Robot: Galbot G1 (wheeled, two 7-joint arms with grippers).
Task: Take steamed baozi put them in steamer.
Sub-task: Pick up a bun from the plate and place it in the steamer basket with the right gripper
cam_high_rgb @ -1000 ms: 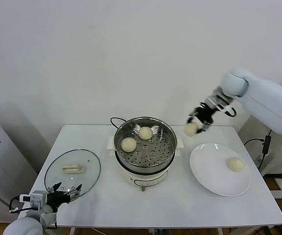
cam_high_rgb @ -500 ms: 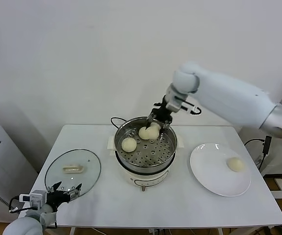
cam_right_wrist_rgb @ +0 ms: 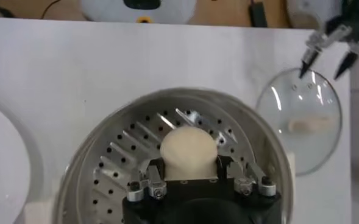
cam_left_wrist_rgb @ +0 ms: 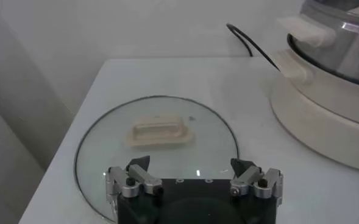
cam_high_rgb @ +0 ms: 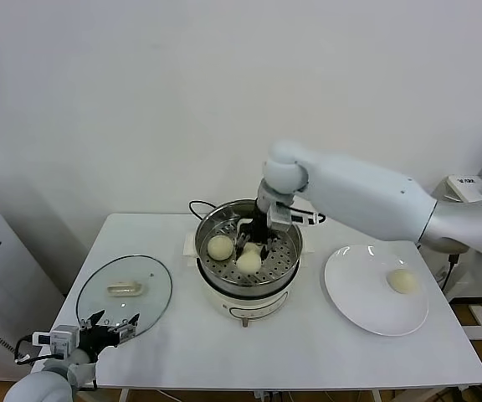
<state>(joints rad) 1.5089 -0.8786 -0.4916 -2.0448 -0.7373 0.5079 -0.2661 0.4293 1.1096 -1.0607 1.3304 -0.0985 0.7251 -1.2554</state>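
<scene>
The right gripper [cam_high_rgb: 252,248] reaches down inside the steamer [cam_high_rgb: 284,219], its jaws pinching a bun [cam_high_rgb: 249,261] just above the perforated floor near the front of the basket; the right wrist view shows that bun [cam_right_wrist_rgb: 188,150] clamped between the jaws with the steel wall curving close around it. A second bun [cam_high_rgb: 219,246] sits on the floor toward the steamer's left side, just beside the held one, and a third is mostly hidden behind the gripper. One more bun [cam_high_rgb: 403,280] lies on the white plate [cam_high_rgb: 354,289], toward its right edge, well apart from the steamer. The left gripper [cam_high_rgb: 110,327] hovers at the near left corner of the table [cam_high_rgb: 308,352], jaws spread wide, just over the front rim of the glass lid [cam_left_wrist_rgb: 100,152].
</scene>
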